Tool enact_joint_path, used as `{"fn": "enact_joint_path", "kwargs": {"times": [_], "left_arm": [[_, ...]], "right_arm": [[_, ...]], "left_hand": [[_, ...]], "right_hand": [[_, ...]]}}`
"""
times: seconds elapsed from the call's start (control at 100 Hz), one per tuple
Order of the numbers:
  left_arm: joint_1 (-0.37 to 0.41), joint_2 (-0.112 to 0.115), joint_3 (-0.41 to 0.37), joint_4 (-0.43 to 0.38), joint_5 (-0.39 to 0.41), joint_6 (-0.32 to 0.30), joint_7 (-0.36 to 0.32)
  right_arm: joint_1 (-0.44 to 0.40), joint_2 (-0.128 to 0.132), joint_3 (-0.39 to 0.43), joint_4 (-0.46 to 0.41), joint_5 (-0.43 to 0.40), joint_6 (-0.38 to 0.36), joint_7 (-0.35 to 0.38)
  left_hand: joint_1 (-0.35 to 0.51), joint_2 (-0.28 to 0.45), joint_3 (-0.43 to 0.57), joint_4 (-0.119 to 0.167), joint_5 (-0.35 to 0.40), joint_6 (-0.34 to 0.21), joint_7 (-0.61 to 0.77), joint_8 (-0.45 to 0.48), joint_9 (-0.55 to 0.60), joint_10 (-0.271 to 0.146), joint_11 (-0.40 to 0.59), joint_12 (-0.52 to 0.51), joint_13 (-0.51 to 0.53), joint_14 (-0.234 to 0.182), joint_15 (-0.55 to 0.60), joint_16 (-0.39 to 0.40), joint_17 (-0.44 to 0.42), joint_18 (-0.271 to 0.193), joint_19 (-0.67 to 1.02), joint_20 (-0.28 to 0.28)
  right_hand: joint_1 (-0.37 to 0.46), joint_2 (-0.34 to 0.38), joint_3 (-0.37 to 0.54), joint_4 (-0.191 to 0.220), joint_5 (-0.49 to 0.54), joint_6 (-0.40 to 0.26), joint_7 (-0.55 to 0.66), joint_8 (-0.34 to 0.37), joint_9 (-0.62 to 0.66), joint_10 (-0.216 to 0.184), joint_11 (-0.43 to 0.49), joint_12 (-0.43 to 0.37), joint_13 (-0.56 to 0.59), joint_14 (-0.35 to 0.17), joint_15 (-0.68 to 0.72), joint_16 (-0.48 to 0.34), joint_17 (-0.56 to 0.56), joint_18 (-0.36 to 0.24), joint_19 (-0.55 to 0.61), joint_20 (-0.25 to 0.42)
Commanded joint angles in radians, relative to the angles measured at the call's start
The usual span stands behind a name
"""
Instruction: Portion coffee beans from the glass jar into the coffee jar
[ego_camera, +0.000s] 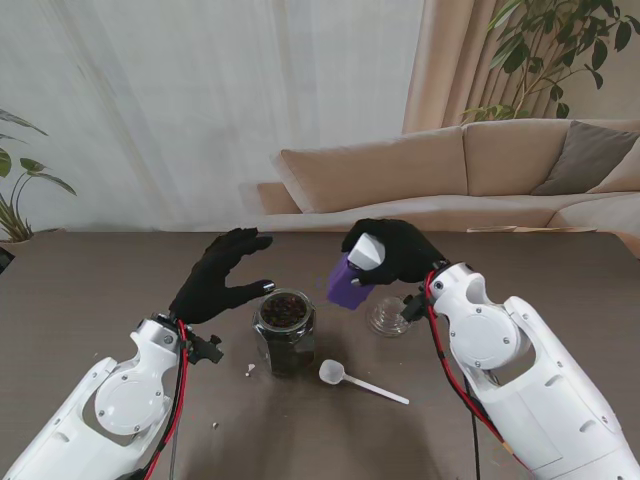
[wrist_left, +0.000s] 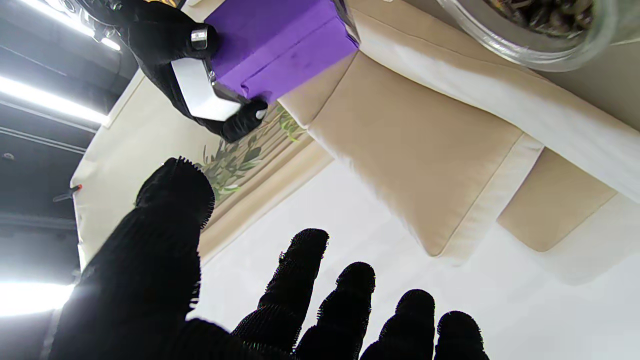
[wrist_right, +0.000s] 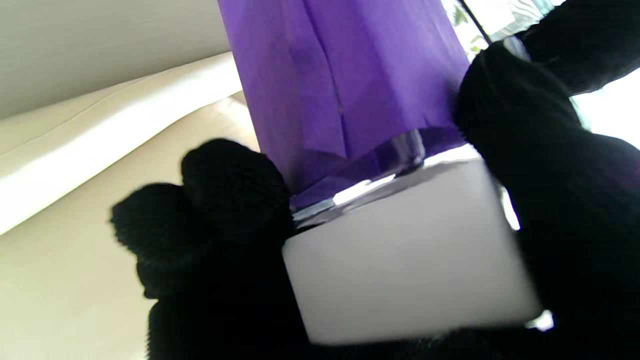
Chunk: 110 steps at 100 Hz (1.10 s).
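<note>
Purple paper wrapped the coffee jar (ego_camera: 347, 283), and we had it gripped in our right hand (ego_camera: 398, 250), fingers closed round its white lid and held up off the surface (ego_camera: 90, 290), tipped so its bottom pointed down and toward our left hand. From the right wrist we saw the white block of the lid pressed between thumb and fingertips (wrist_right: 230, 185), the purple body running away from the palm. Just under that hand, on the surface, sat a small clear glass lid (ego_camera: 388, 316).

Our left hand (ego_camera: 222, 277) hovered with fingers spread wide, holding nothing, right beside the glass jar (ego_camera: 285, 330); we could not tell if the thumb touched the rim. That jar stood upright with its mouth uncovered, dark beans showing inside. Nearer to us than the jar, between the two arms, a white plastic scoop (ego_camera: 358, 380) lay flat, with a few crumbs close by.
</note>
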Motion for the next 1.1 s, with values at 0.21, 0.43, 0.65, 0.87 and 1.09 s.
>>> {"fn": "enact_joint_path", "kwargs": {"times": [0.21,0.43,0.65,0.87,1.09], "left_arm": [[0.042,-0.007,-0.016,-0.003,-0.004,0.038,-0.016],[0.07,-0.009,-0.025,-0.014,0.004,0.072,-0.004],[0.074,-0.01,-0.019,-0.01,-0.002,0.079,-0.002],[0.078,-0.007,-0.02,-0.024,-0.006,0.093,-0.017],[0.083,-0.002,-0.025,-0.036,-0.003,0.1,-0.034]], "right_arm": [[-0.027,0.049,0.113,0.058,-0.131,-0.013,0.076],[-0.047,0.062,0.175,0.13,-0.227,-0.005,0.077],[-0.053,0.07,0.213,0.204,-0.289,-0.009,0.068],[-0.047,0.07,0.222,0.29,-0.322,-0.005,0.021],[-0.03,0.072,0.217,0.364,-0.346,-0.011,-0.015]], "left_hand": [[0.039,0.048,-0.03,0.041,0.043,-0.01,0.016,0.027,0.052,-0.008,0.016,0.019,0.006,0.01,-0.01,0.006,-0.018,-0.015,-0.046,0.0],[0.053,0.057,-0.037,0.041,0.058,-0.004,0.019,0.039,0.06,-0.003,0.015,0.025,0.005,0.011,-0.011,0.009,-0.018,-0.018,-0.046,0.001],[0.059,0.061,-0.044,0.042,0.059,-0.003,0.018,0.045,0.066,0.0,0.016,0.03,0.006,0.012,-0.011,0.011,-0.018,-0.02,-0.048,-0.001],[0.063,0.067,-0.049,0.043,0.062,-0.002,0.017,0.05,0.071,0.001,0.017,0.033,0.006,0.014,-0.012,0.012,-0.017,-0.021,-0.051,-0.004],[0.067,0.071,-0.056,0.043,0.062,-0.002,0.015,0.054,0.077,0.002,0.018,0.036,0.01,0.018,-0.011,0.013,-0.016,-0.021,-0.052,-0.007]], "right_hand": [[0.185,0.147,0.247,0.099,0.133,0.106,0.562,0.024,0.217,-0.116,0.21,0.125,0.026,-0.224,0.072,0.027,0.116,-0.154,-0.054,0.005],[0.177,0.152,0.244,0.097,0.128,0.105,0.561,0.025,0.213,-0.12,0.211,0.121,0.025,-0.225,0.069,0.027,0.114,-0.152,-0.06,0.003],[0.17,0.156,0.242,0.096,0.122,0.097,0.56,0.027,0.208,-0.126,0.213,0.11,0.025,-0.224,0.059,0.025,0.11,-0.148,-0.072,-0.003],[0.161,0.165,0.231,0.095,0.118,0.091,0.556,0.027,0.203,-0.135,0.212,0.096,0.023,-0.211,0.041,0.02,0.093,-0.129,-0.095,-0.01],[0.143,0.187,0.206,0.095,0.105,0.062,0.543,0.027,0.19,-0.165,0.207,0.079,0.02,-0.189,-0.04,-0.01,0.021,-0.104,-0.143,-0.016]]}}
